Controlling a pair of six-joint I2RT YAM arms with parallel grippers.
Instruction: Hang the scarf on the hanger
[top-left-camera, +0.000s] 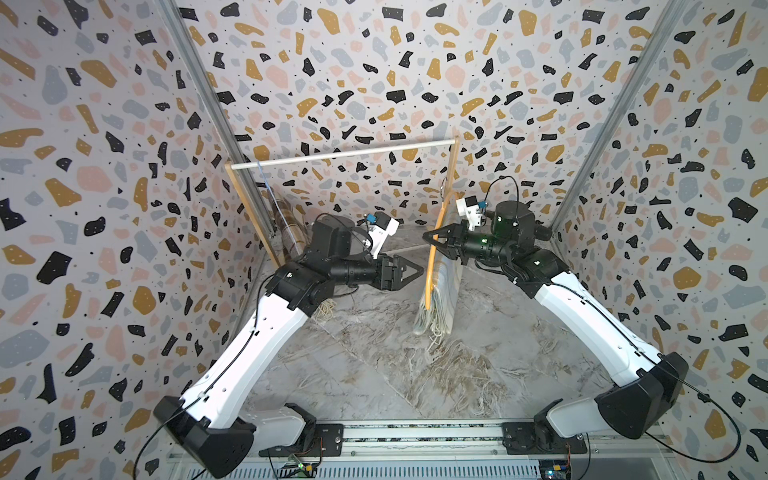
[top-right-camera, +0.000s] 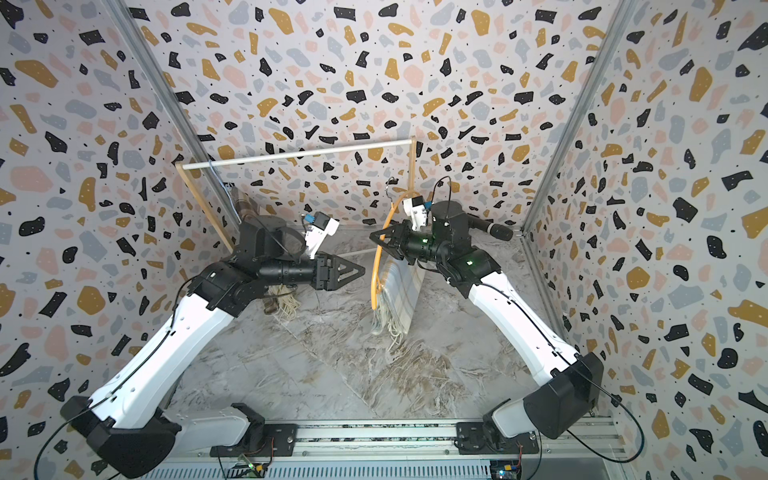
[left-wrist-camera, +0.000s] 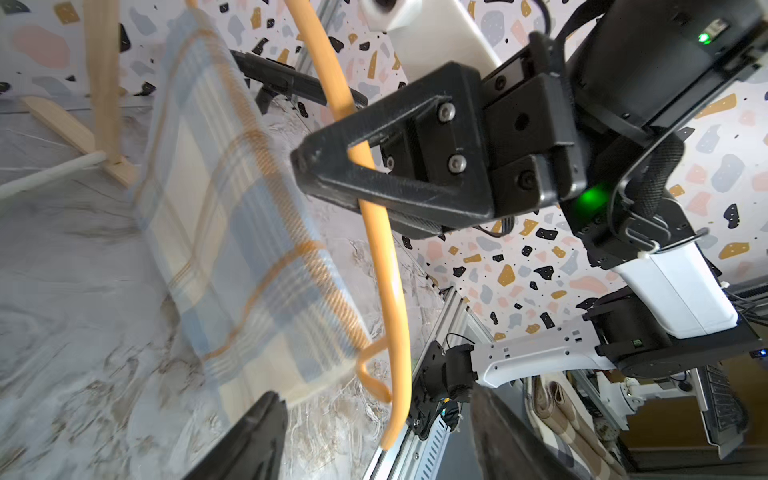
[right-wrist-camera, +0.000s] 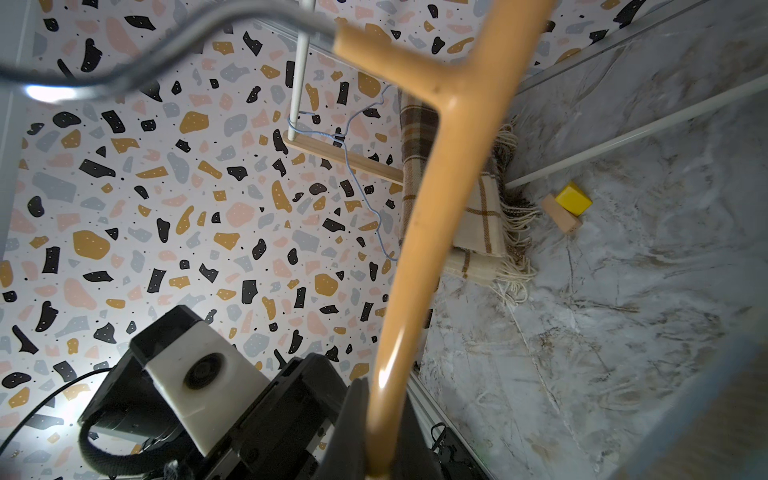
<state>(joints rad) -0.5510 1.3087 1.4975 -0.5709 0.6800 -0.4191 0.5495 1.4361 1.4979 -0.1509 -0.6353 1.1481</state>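
- Right gripper (top-left-camera: 430, 240) clamps the orange hanger (top-left-camera: 429, 282) above the middle of the worktop.
- Pale plaid scarf (top-left-camera: 442, 299) drapes over it, its fringe touching the worktop.
- Left gripper (top-left-camera: 417, 271) sits just beside the hanger, apart.

Blue plaid scarf (left-wrist-camera: 232, 232) hangs draped on orange hanger (left-wrist-camera: 392, 299).

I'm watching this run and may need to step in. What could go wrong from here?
The scarf is draped over an orange hanger that only the right gripper pinches, at one spot on its thin frame, so a jolt may slide the scarf off. The hanger could also twist in that grip on the way to the rod. The open left gripper sits close and might bump it.
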